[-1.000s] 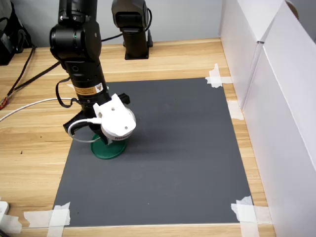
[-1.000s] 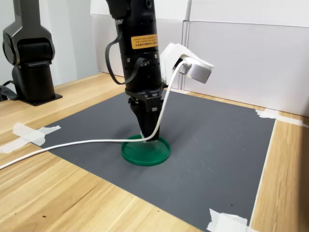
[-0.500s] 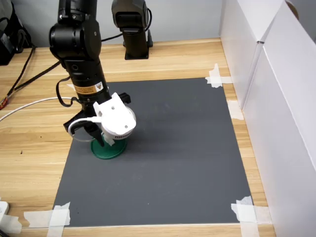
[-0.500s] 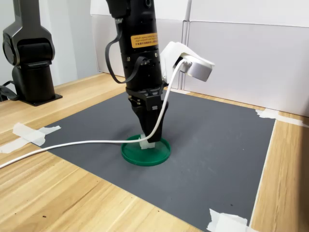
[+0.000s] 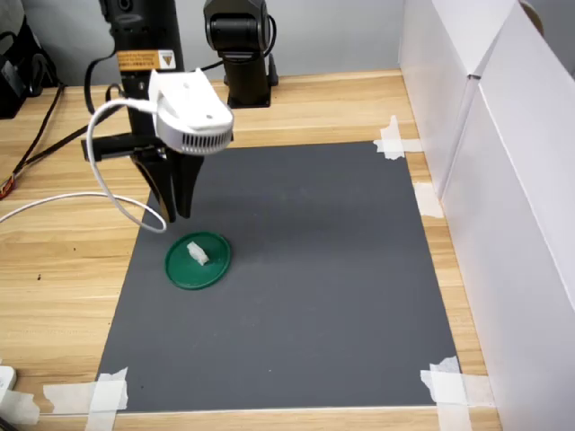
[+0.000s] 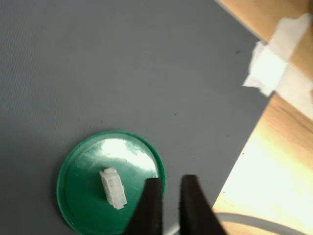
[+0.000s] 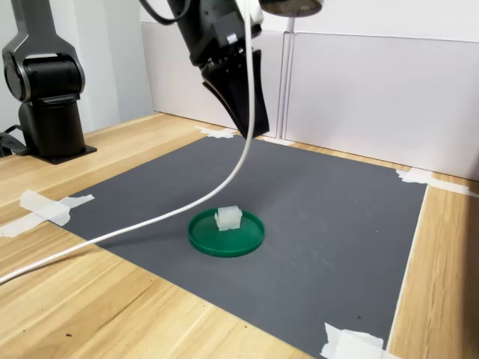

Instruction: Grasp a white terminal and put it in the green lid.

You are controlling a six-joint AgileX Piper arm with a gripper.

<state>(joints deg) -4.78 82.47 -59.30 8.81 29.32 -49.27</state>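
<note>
The white terminal point(image 5: 198, 252) lies inside the green lid point(image 5: 182, 274), which rests on the dark mat toward the first exterior view's left. In the second exterior view the terminal point(image 7: 228, 218) sits slightly off the centre of the lid point(image 7: 224, 244). My gripper point(image 5: 180, 213) hangs well above the lid and a little behind it, pointing down, holding nothing. In the wrist view the fingertips of the gripper point(image 6: 168, 183) stand a narrow gap apart beside the lid's rim point(image 6: 80, 205), with the terminal point(image 6: 112, 187) clear of them. High over the mat, the second exterior view shows the gripper point(image 7: 251, 129).
A white cable point(image 7: 150, 224) droops from the wrist camera across the mat point(image 5: 314, 269) to the wooden table. White tape point(image 5: 395, 139) holds the mat's corners. A black arm base point(image 5: 243, 54) stands at the back. White walls point(image 5: 503, 180) close the first exterior view's right.
My gripper has let go of the terminal, lifted well clear of the lid and drawn back. The terminal now lies free in the lid.
</note>
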